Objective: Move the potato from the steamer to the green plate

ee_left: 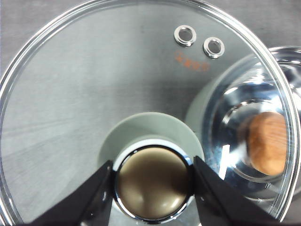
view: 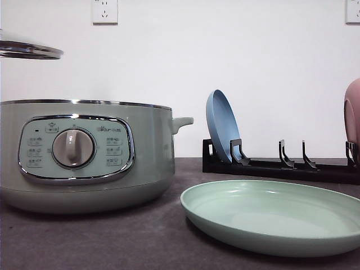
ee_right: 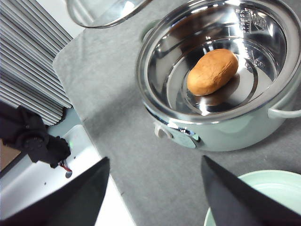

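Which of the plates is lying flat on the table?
The green plate, in front of the rack. The blue plate stands on edge in the rack, and the pink plate stands at the rack's right end.

Left gripper [ee_left: 154,181] — black fingers [ee_left: 91,197] clamped on opposite sides of lid knob [ee_left: 153,188], pads pressed against its chrome rim, lid [ee_left: 94,94] held aloft, off pot [ee_right: 216,75]. Wrist camera looks straight down through glass. Right gripper [ee_right: 153,193] — fingers [ee_right: 77,195] spread wide apart, nothing between them, hanging high above table, angled down toward pot from its front side.
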You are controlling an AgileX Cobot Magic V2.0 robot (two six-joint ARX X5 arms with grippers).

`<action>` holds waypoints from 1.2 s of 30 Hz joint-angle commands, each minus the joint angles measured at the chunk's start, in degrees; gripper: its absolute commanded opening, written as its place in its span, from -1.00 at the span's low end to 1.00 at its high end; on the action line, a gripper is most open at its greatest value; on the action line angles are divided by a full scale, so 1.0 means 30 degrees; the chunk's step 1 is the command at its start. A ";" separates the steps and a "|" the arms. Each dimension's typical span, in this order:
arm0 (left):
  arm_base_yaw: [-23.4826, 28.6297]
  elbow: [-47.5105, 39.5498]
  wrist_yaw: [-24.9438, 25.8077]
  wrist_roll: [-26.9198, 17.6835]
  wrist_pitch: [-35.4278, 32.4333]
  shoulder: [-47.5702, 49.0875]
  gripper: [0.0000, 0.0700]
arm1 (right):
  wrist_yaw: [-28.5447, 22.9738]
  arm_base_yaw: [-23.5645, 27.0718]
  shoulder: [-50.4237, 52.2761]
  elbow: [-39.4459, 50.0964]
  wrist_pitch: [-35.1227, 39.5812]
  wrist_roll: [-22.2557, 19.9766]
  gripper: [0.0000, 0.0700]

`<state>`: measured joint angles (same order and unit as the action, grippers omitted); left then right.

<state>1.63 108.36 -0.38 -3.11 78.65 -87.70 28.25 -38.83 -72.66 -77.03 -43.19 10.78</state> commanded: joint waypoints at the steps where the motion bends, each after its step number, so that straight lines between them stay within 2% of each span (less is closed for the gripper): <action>1: 0.0155 0.0532 -0.0029 -0.0192 -0.0531 0.0117 -1.00 | -0.0058 -0.0124 -0.0987 -0.1199 0.0107 0.0336 0.21; 13: 0.0993 0.0532 -0.0022 -0.0185 -0.0604 0.0117 -1.00 | -0.0130 -0.0297 -0.8644 -0.9827 -0.1699 0.0288 0.25; 20: 0.1101 0.0532 -0.0022 -0.0185 -0.0623 0.0117 -1.00 | -0.1236 -0.0954 -1.2535 -1.3153 -0.2154 0.0329 0.30; 25: 0.1101 0.0532 -0.0015 -0.0185 -0.0627 0.0117 -1.00 | -0.2612 -0.1655 -1.4733 -1.4456 -0.2198 0.0338 0.32; 27: 0.1101 0.0532 -0.0015 -0.0185 -0.0627 0.0117 -1.00 | -0.3274 -0.1937 -1.5466 -1.4742 -0.2194 0.0338 0.40; 34: 0.1101 0.0532 -0.0015 -0.0185 -0.0634 0.0117 -1.00 | -0.5570 -0.2645 -1.6977 -1.4873 -0.1900 0.0324 0.43; 36: 0.1101 0.0532 -0.0015 -0.0185 -0.0632 0.0117 -1.00 | -0.6090 -0.2773 -1.7251 -1.4873 -0.1871 0.0332 0.50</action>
<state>4.84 108.36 -0.30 -3.35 78.26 -87.70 10.65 -46.42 -122.84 -119.83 -49.37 11.25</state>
